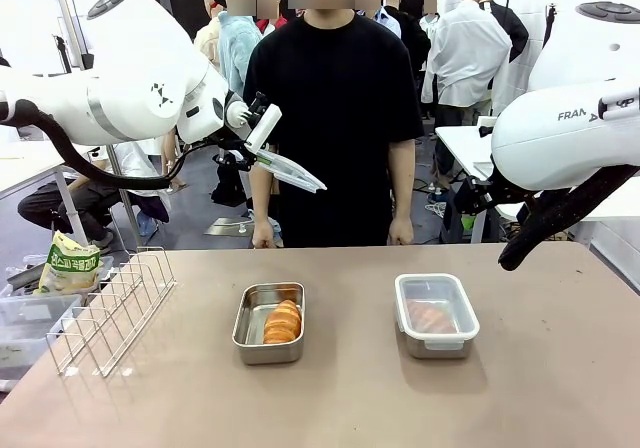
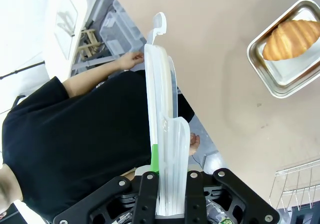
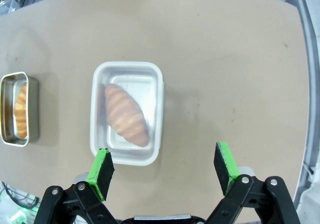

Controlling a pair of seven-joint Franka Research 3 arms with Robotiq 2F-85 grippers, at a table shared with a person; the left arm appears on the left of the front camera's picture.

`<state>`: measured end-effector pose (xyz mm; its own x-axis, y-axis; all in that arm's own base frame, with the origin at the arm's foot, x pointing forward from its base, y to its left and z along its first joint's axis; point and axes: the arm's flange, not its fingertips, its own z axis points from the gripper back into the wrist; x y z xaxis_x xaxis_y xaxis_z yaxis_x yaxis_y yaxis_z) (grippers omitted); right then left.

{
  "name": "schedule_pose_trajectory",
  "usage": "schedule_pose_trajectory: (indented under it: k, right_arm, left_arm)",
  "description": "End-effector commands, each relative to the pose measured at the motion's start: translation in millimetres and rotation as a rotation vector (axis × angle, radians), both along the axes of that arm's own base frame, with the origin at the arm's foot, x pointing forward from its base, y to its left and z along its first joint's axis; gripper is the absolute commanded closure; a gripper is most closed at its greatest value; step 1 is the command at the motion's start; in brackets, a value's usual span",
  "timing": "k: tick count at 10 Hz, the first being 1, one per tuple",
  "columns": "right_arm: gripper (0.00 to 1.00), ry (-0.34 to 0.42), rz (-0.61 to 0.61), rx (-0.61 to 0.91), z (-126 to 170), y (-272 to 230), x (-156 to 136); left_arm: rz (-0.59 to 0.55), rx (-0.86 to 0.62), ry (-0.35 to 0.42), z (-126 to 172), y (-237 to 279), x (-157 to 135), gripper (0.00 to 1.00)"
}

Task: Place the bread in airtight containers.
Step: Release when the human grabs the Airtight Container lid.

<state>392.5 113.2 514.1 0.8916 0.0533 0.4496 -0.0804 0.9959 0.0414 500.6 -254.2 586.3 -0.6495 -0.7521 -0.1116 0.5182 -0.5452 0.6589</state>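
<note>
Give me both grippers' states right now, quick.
Left gripper: jaws shut on the clear lid, held up off the table.
Right gripper: jaws open, holding nothing, above the lidded tin.

One open shiny tin (image 1: 269, 323) holds a golden roll (image 1: 283, 322). The other tin (image 1: 436, 314) has its clear lid on, a roll (image 1: 431, 317) inside.

A golden-orange ridged bread roll (image 1: 283, 322) lies in a shiny silver steel tin (image 1: 252, 340); a clear white-rimmed plastic lid (image 1: 436, 303) tops another; the matte counter (image 1: 350, 398) is grey-brown.
</note>
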Motion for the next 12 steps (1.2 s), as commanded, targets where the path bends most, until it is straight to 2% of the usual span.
schedule_pose_trajectory:
  k: [1,12]
  right_arm:
    - [0.0,0.005,0.002,0.01,-0.6,-0.7,0.2]
    - [0.0,0.005,0.002,0.01,-0.6,-0.7,0.2]
  left_arm:
    - [0.003,-0.002,-0.01,3.1,0.8,0.2,1.0]
    - [0.003,-0.002,-0.01,3.1,0.8,0.2,1.0]
